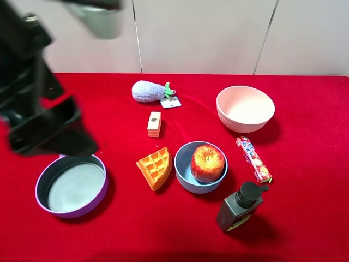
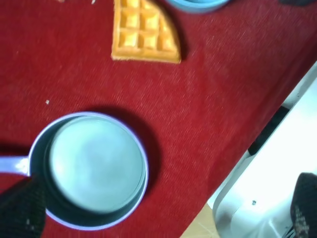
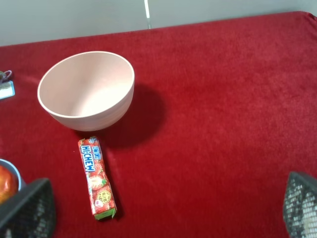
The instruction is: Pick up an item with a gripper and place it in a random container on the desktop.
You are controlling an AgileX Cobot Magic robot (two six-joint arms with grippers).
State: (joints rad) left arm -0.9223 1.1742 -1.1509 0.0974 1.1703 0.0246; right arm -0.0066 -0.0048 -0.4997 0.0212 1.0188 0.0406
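Toy apple [image 1: 207, 162] sits inside the light-blue bowl [image 1: 185, 176] on the red desktop [image 1: 305, 218]; placement looks complete. Left claw [image 1: 46, 128] hangs raised above the purple pan [image 1: 71, 185], fingers spread, holding nothing. Right claw [image 3: 163, 218]: fingers apart, empty, clear of the pink bowl [image 3: 86, 89].

The left arm [image 1: 38, 109] is smeared by motion blur in the high view, and its gripper cannot be made out there. In the left wrist view only dark fingertips [image 2: 20, 210] are seen at the frame's edge, the blue bowl [image 2: 198, 4] is cropped, and the pan [image 2: 89, 171] is clear. In the right wrist view the apple [image 3: 6, 184] is cut off, and only finger corners [image 3: 32, 210] are shown.
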